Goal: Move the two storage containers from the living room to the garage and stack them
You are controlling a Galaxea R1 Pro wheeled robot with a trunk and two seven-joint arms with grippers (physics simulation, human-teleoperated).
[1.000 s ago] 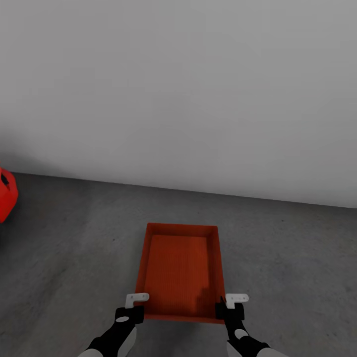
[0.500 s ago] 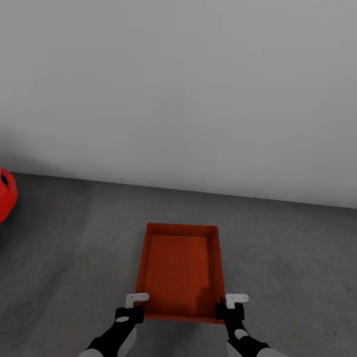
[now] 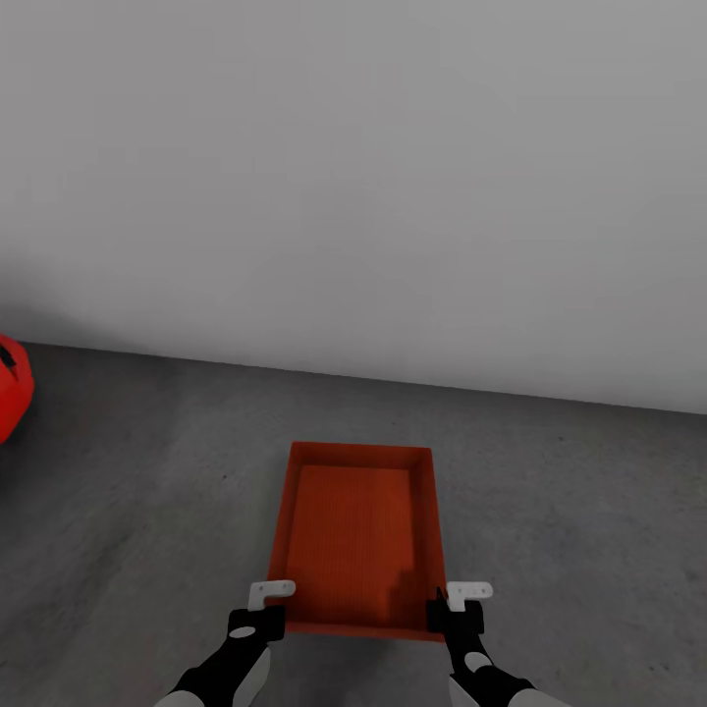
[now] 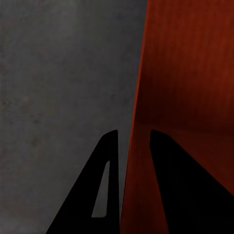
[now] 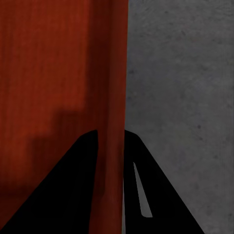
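Observation:
One orange-red open-top storage container (image 3: 355,530) is low over the dark grey garage floor (image 3: 147,491), its long side pointing at the white wall. I cannot tell whether it touches the floor. My left gripper (image 3: 257,614) is shut on its near left wall, and in the left wrist view the left gripper (image 4: 132,134) has one finger on each side of the container wall (image 4: 134,146). My right gripper (image 3: 455,611) is shut on the near right wall, and in the right wrist view the right gripper (image 5: 111,132) straddles the container wall (image 5: 113,73). The living room is out of view.
A plain white wall (image 3: 393,196) meets the floor about a container's length beyond the bin. The edge of a glossy red object (image 3: 10,388) shows at the far left. Bare grey floor (image 5: 185,97) lies on both sides of the container.

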